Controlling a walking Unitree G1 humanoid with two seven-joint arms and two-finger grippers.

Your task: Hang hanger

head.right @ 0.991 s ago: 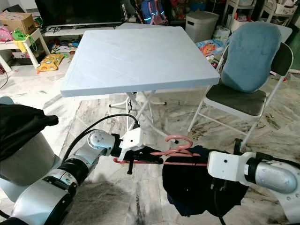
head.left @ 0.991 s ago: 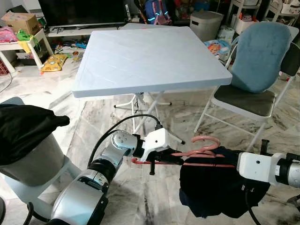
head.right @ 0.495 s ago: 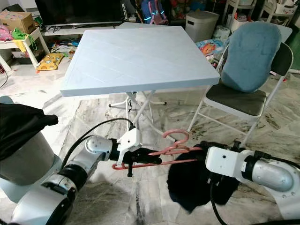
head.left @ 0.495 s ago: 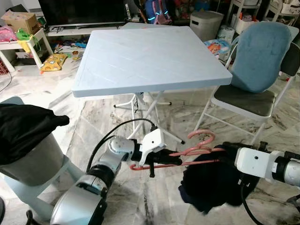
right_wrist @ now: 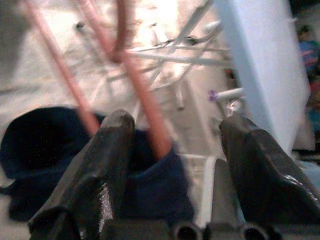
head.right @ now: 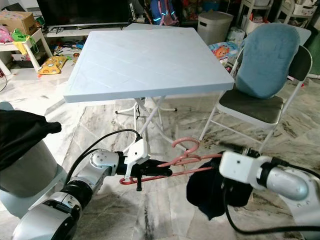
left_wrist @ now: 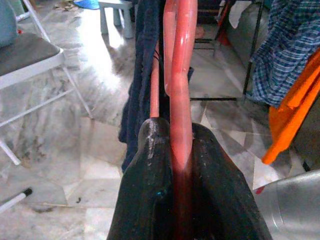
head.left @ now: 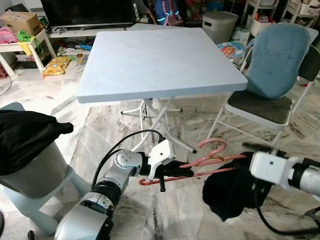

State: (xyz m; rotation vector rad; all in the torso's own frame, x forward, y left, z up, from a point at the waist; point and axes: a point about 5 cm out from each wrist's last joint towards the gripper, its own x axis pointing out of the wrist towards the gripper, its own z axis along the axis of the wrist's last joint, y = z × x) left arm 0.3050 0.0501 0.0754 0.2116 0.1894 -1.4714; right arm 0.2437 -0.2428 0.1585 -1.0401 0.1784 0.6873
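Note:
A pink hanger is held level and at about table-top height in front of the table, hook pointing up. My left gripper is shut on the hanger's left end; in the left wrist view its fingers pinch the pink bar. A dark navy garment hangs bunched from the hanger's right end. My right gripper is at that end, open, with one pink bar and part of the navy cloth between its spread fingers.
A light blue folding table stands just beyond the hanger. A folding chair with a blue cushion is at the right. A grey bin draped in black cloth is at the left. Plaid and orange clothes hang in the left wrist view.
The hanger's right end has moved a little toward the table. The navy garment has slid rightward and bunched into a narrower clump. The right arm shifted a little.

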